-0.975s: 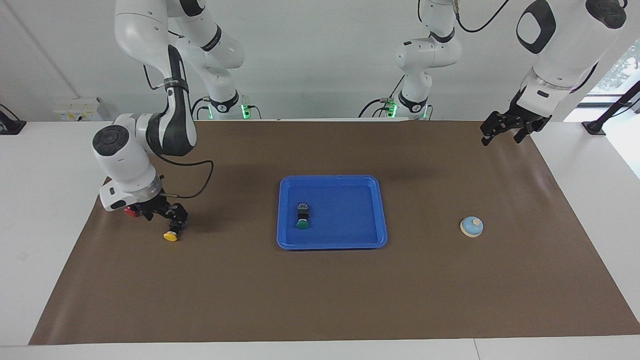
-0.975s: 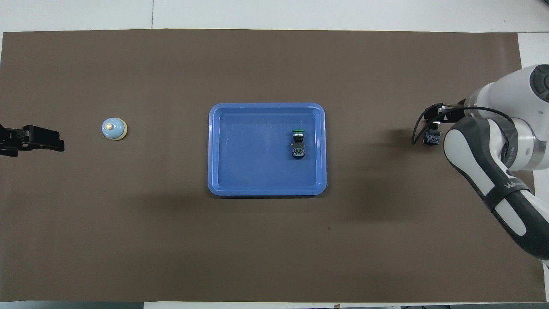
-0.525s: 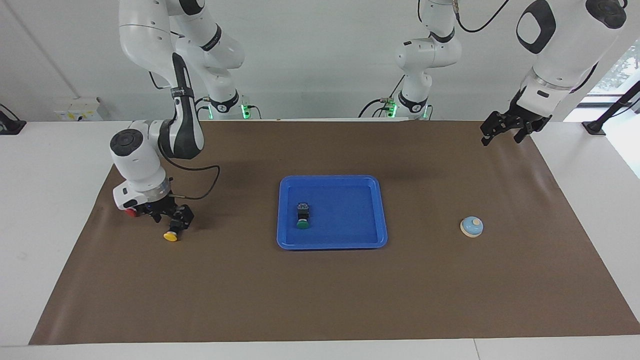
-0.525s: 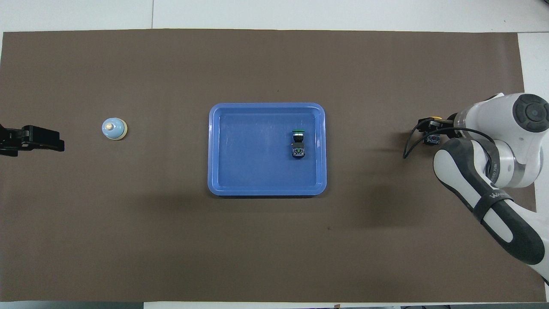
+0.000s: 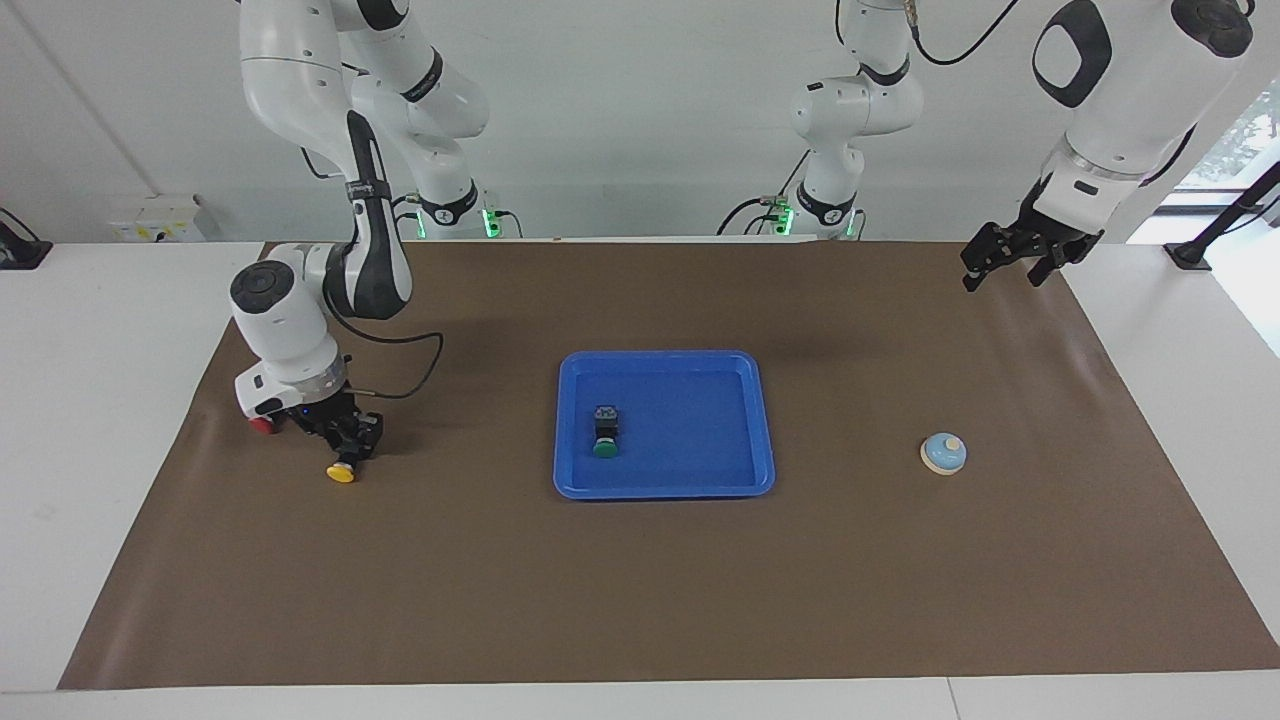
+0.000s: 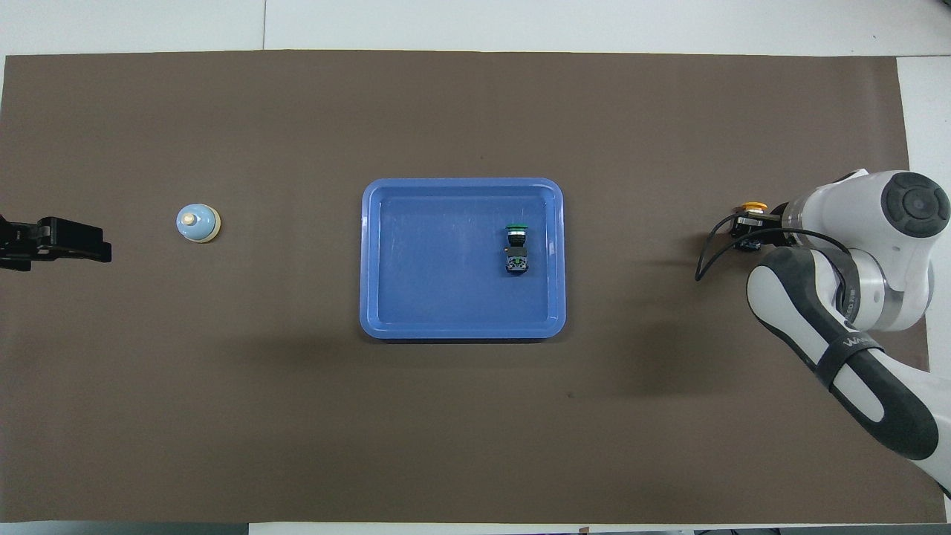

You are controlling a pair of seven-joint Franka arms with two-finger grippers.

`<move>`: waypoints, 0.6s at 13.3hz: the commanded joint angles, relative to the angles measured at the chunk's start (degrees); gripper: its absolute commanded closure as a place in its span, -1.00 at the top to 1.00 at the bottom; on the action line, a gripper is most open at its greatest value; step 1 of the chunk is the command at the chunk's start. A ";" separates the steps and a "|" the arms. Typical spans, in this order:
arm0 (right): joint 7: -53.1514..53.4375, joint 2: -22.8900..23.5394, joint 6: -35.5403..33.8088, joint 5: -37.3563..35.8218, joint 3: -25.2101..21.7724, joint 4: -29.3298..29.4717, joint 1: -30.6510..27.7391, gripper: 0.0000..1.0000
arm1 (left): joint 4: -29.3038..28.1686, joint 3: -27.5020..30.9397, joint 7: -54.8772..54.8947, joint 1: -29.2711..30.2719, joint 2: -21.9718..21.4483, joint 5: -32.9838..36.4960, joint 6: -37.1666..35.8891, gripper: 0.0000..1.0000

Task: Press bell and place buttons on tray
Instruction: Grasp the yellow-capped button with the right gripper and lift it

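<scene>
The yellow button (image 5: 341, 472) lies on the brown mat toward the right arm's end of the table, cap pointing away from the robots. My right gripper (image 5: 349, 446) is down at the mat, closing on this button's dark body (image 6: 749, 239). Beside it the red button (image 5: 263, 425) peeks out from under the wrist; the arm hides it from overhead. The green button (image 5: 605, 438) lies in the blue tray (image 5: 700, 415) at mid-table. Toward the left arm's end stands the bell (image 5: 944, 453). My left gripper (image 5: 1010, 258) waits open in the air over the mat's left-arm end.
A brown mat (image 5: 640, 580) covers the table. The right arm's elbow and its cable (image 5: 400, 370) hang over the mat nearer to the robots than the yellow button. A black stand (image 5: 1200, 240) sits off the mat near the left arm.
The right wrist shifted slightly toward the tray and settled lower, and its fingers began closing on the yellow button's body. The left arm, bell, tray and green button stayed put.
</scene>
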 commanded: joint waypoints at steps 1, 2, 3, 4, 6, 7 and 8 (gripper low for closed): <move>0.73 -1.09 0.99 -0.73 0.78 -1.32 -0.77 -1.00 | 0.73 0.31 0.03 -0.10 -0.05 -0.61 -0.84 1.00; 0.38 -1.09 0.38 -0.81 0.78 -1.06 -0.68 -1.00 | 0.73 0.31 0.03 -0.10 -0.05 -0.61 -0.84 1.00; 0.38 -1.27 -0.24 -0.73 0.78 -0.53 -0.25 -1.00 | 0.73 0.31 0.03 -0.10 -0.05 -0.61 -0.84 1.00; 0.38 -1.53 -3.11 -0.73 0.87 1.04 0.28 -1.00 | 0.73 0.31 0.03 -0.10 -0.05 -0.61 -0.84 1.00; 1.08 -1.53 -11.88 -0.46 1.13 7.43 3.08 -1.00 | 0.73 0.31 0.03 -0.10 -0.05 -0.61 -0.84 1.00; 1.87 -1.36 -15.85 -0.11 1.13 10.60 4.84 -1.00 | 0.73 0.31 0.03 -0.10 -0.05 -0.61 -0.84 1.00; 3.79 -1.18 -19.45 -0.11 1.13 13.33 6.51 -1.00 | 0.73 0.31 0.03 -0.10 -0.05 -0.61 -0.84 1.00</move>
